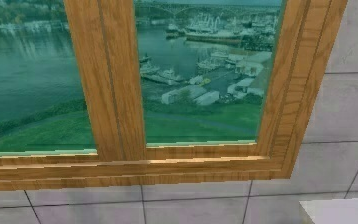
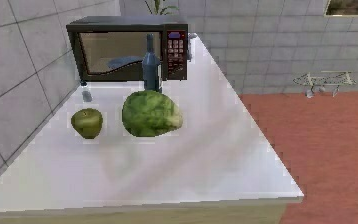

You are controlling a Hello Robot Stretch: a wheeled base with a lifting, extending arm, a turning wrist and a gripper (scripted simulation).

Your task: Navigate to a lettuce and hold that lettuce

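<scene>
Clearly the base stands close against a grey tiled wall (image 1: 337, 110), because a wooden-framed window (image 1: 112, 90) with a harbour scene behind the glass takes most of the forward view. I judge it is parked this way so that the arm's side faces the white countertop (image 2: 217, 140). The task's thing, a round leafy green lettuce (image 2: 151, 113), lies on this countertop a little left of the centre of the arm side view. A smaller green apple (image 2: 86, 122) lies just beside it to the left, apart from it. Behind them, at the upper left of the frame, is a dark box-shaped microwave (image 2: 127, 52) with a tall dark blue bottle (image 2: 151, 62) upright in front of its door. The lettuce has free surface on its right and near sides, so I think a reach from there would disturb the apple and the bottle least. Of the gripper, I cannot tell its state from these pictures.
</scene>
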